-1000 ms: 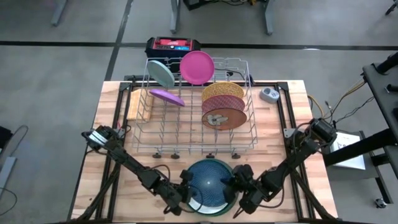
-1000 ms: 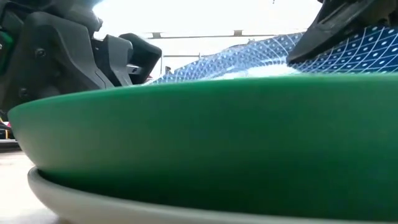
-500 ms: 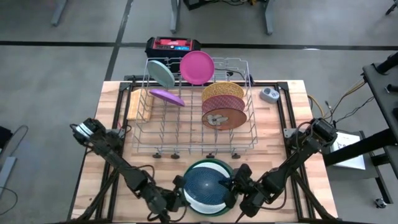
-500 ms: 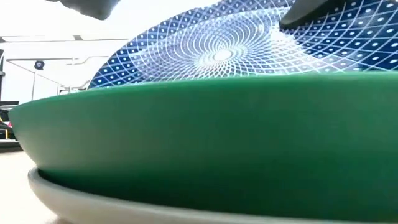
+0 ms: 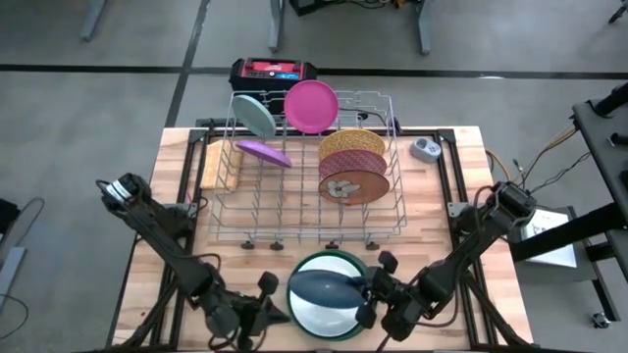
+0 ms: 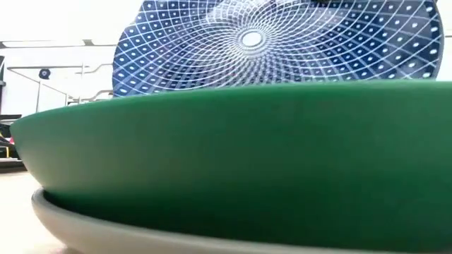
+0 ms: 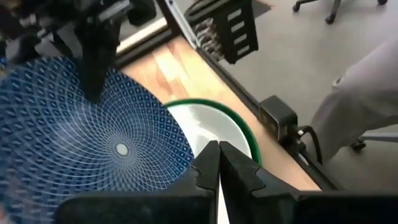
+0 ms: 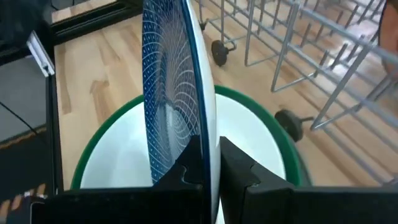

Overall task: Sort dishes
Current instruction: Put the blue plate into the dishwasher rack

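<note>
- Wooden table (image 5: 177, 265) carries the wire rack (image 5: 306, 211) – six plates already slotted: grey, pink, purple, yellow, maroon, brown.
- Right gripper (image 5: 365, 296) pinches the blue patterned plate (image 5: 326, 287) tilted above the green plate (image 5: 353, 263) stack, near edge.
- Left gripper (image 5: 263, 306) fingers pressed together, empty, left of the stack.
- Roughly half sorted – stack remains.

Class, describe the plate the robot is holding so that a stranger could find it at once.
Start at the wire rack, then look to the table's near edge in front of it. There the right end effector holds a blue plate tilted above a green-rimmed plate; only it has a fine white lattice pattern.
</note>
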Controlling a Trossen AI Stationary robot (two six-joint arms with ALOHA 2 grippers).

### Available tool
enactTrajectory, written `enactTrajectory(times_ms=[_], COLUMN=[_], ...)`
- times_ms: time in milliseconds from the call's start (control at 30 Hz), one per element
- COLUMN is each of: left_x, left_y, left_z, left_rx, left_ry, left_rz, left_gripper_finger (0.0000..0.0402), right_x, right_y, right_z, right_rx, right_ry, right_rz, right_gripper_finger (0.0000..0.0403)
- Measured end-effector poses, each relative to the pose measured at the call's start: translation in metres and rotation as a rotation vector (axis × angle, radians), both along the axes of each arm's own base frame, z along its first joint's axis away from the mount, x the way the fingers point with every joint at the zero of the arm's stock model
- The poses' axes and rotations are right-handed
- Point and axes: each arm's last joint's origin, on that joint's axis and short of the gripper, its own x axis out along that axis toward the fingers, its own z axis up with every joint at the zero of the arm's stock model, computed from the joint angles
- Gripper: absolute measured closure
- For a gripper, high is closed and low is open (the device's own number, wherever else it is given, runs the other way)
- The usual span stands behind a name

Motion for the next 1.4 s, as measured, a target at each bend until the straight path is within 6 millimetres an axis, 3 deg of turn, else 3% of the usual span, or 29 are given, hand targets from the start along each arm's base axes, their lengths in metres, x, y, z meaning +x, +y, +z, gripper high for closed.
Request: enactTrajectory(times_ms=[267, 433, 633, 767, 1033, 1400], left_x=[-0.027, -0.038, -0.052, -0.055, -0.059, -0.073], left_y=[0.011, 0.025, 0.030, 0.032, 0.039, 0.060], left_z=[0.027, 0.039, 0.029, 0.024, 0.020, 0.039], left_rx=[0.064, 0.065, 0.081, 0.115, 0.190, 0.229], left_ry=[0.012, 0.035, 0.109, 0.133, 0.172, 0.139], left_rz=[-0.045, -0.031, -0.022, 0.028, 0.059, 0.134], left_gripper_finger=[0.0401, 0.0401, 0.0401, 0.0401, 0.0401, 0.0401], right_x=[-0.014, -0.031, -0.056, -0.070, -0.076, -0.069], right_y=[-0.016, -0.035, -0.073, -0.101, -0.130, -0.153], right_z=[0.055, 0.094, 0.143, 0.164, 0.171, 0.156], right_rx=[-0.007, -0.119, -0.277, -0.411, -0.644, -0.655], right_ry=[-0.087, -0.144, -0.223, -0.214, -0.087, 0.070], right_rz=[0.022, 0.067, 0.066, 0.067, 0.165, 0.199], right_gripper_finger=[0.0396, 0.0396, 0.0396, 0.0396, 0.0395, 0.0395])
